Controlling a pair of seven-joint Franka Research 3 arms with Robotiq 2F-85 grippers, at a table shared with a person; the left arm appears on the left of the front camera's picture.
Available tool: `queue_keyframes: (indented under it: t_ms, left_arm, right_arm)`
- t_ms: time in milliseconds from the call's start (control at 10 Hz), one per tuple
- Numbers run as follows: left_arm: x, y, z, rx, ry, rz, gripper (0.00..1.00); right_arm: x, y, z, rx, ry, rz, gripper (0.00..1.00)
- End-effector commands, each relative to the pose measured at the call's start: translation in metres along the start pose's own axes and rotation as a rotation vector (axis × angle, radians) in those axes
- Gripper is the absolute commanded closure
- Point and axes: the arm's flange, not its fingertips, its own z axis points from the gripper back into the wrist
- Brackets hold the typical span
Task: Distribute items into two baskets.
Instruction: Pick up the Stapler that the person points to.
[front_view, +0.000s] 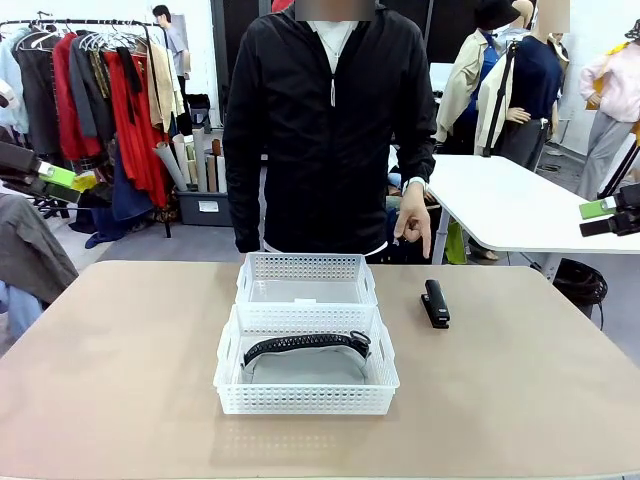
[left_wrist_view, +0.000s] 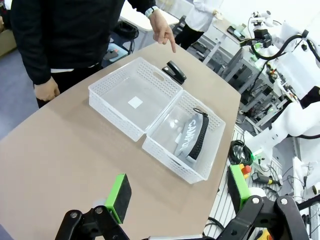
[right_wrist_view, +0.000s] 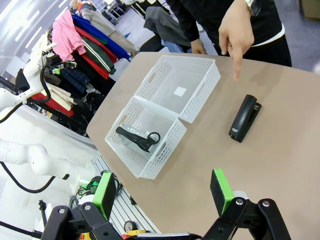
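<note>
Two white lattice baskets stand end to end at the table's middle. The near basket holds the grey bag with its black strap on top. The far basket holds only a small white label. The black stapler lies on the table to the right of the far basket, and the person's hand points down at it. My left gripper hovers open off the table's left side, and my right gripper hovers open off the right side. Both are high up and hold nothing.
The person stands at the far edge behind the baskets. The left wrist view shows the stapler beyond the far basket, and the bag in the near one. Bare tabletop lies on both sides.
</note>
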Motion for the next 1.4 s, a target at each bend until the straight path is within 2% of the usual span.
queue_keyframes:
  t_ms: [0,800,1300]
  left_arm:
    - [0.000,0.000,0.001,0.005,-0.002,-0.001,0.00]
    - [0.000,0.000,0.001,0.005,-0.002,-0.001,0.00]
    - [0.000,0.000,0.001,0.005,-0.002,-0.001,0.00]
  right_arm:
    - [0.001,0.002,-0.001,0.009,-0.010,-0.002,0.00]
    - [0.000,0.000,0.000,0.000,0.000,0.000,0.00]
    - [0.037,-0.007,-0.061,-0.090,0.144,-0.069,0.00]
